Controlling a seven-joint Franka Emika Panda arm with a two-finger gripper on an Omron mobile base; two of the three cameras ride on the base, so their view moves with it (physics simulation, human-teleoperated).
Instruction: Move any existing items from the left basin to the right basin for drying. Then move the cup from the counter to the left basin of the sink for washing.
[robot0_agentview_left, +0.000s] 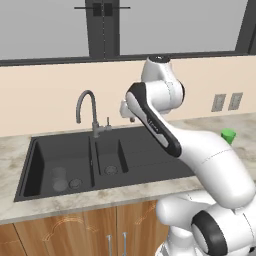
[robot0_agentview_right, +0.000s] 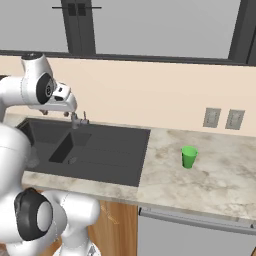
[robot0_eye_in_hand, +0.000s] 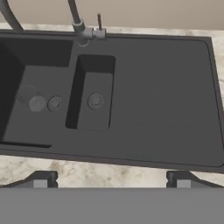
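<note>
Now gripper (robot0_eye_in_hand: 111, 179) hovering above sink (robot0_eye_in_hand: 175, 109), jaws spread wide, gripping nothing — glass (robot0_agentview_left: 59, 178) standing in left basin (robot0_agentview_left: 45, 150).

Even, soft rendered light, no glare; faint shadows inside the dark sink (robot0_agentview_left: 135, 150); slightly blurry.

Faint see-through glass (robot0_agentview_left: 59, 179) stands upright in the left basin (robot0_agentview_left: 42, 155) — beside its drain. Green cup (robot0_agentview_right: 189, 156) upright on the counter (robot0_agentview_right: 210, 180) — well apart from the sink (robot0_agentview_right: 107, 155).
</note>
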